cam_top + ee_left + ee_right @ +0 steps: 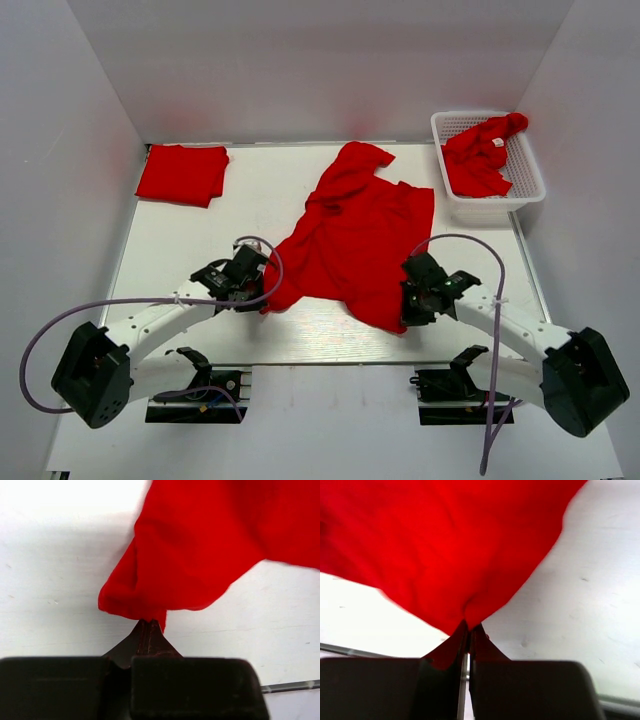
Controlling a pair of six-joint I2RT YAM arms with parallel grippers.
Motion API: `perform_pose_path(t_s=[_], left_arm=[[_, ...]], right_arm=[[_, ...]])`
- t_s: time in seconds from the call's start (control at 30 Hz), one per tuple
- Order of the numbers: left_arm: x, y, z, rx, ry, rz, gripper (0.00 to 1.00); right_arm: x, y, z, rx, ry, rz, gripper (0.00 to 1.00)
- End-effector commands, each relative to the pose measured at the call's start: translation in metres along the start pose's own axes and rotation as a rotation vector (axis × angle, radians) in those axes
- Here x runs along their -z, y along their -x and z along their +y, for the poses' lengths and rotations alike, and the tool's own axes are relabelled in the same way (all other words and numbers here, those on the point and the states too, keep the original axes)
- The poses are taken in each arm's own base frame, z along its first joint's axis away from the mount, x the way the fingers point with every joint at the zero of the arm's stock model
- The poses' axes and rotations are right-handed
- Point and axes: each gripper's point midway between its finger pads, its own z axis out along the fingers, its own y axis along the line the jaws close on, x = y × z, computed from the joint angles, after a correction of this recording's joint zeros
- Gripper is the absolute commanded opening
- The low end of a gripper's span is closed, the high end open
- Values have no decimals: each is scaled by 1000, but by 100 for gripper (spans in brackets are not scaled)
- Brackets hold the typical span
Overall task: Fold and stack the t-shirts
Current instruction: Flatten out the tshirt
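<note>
A bright red t-shirt [355,235] lies spread and rumpled in the middle of the table. My left gripper [262,285] is shut on its near left corner; the left wrist view shows the pinched cloth [200,545] at my left gripper [148,622]. My right gripper [405,312] is shut on the near right hem; the right wrist view shows the cloth [445,555] at my right gripper [468,626]. A folded red t-shirt [183,173] lies at the far left. Another red t-shirt [482,152] with a small white label is bunched in the basket.
A white plastic lattice basket [529,175] stands at the far right corner. White walls enclose the table on three sides. Purple cables loop from both arms over the near part of the table.
</note>
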Motion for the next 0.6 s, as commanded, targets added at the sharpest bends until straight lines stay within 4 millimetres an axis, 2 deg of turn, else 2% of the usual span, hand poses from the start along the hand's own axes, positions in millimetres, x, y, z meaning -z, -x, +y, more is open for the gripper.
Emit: perform_pose_path(t_s=[0.0,0.03,0.07,0.1,0.13,0.17,0.2,0.23,0.27,0.3,0.33,0.37,0.4,0.43,0.47,0.5,0.57], left_arm=[[49,72,-26,-23,-59,-224,0],[64,92,-25,-22,-36,-297,0],[77,108,-26,-44,-26,-345,0],[109,141,-38,-28,-52,-442,0],[123,156,-30,-19,1,-487,0],[133,170,-31,-22,26,-515,0],[167,198,-38,-9,16,-600,0],[181,210,-30,-7,73,-638,0],[196,222,-30,-6,88,-672,0],[204,234,-31,-31,116,-692,0],[240,257,-34,3,107,-782,0],[254,265,-33,5,117,-810,0],[290,282,-31,21,119,-893,0],[303,290,-31,20,128,-920,0],[321,295,-27,30,134,-959,0],[350,304,-22,55,134,-1022,0],[383,311,-17,38,139,-1094,0]], right_arm=[[41,49,13,-3,-1,-185,0],[62,71,14,-9,-33,-264,0],[78,83,4,-9,-92,-331,0],[102,105,12,-21,-82,-408,0],[130,127,11,-38,-117,-502,0],[146,140,6,-59,-154,-569,0],[173,156,7,-78,-165,-644,0],[200,171,13,-86,-149,-715,0],[212,178,12,-95,-160,-751,0],[242,195,8,-132,-185,-851,0],[269,204,11,-131,-175,-918,0],[285,210,9,-143,-184,-962,0],[317,219,1,-183,-223,-1056,0],[347,223,0,-213,-208,-1128,0],[365,228,-3,-216,-228,-1182,0],[391,228,-5,-211,-218,-1237,0],[444,230,-4,-207,-182,-1360,0]])
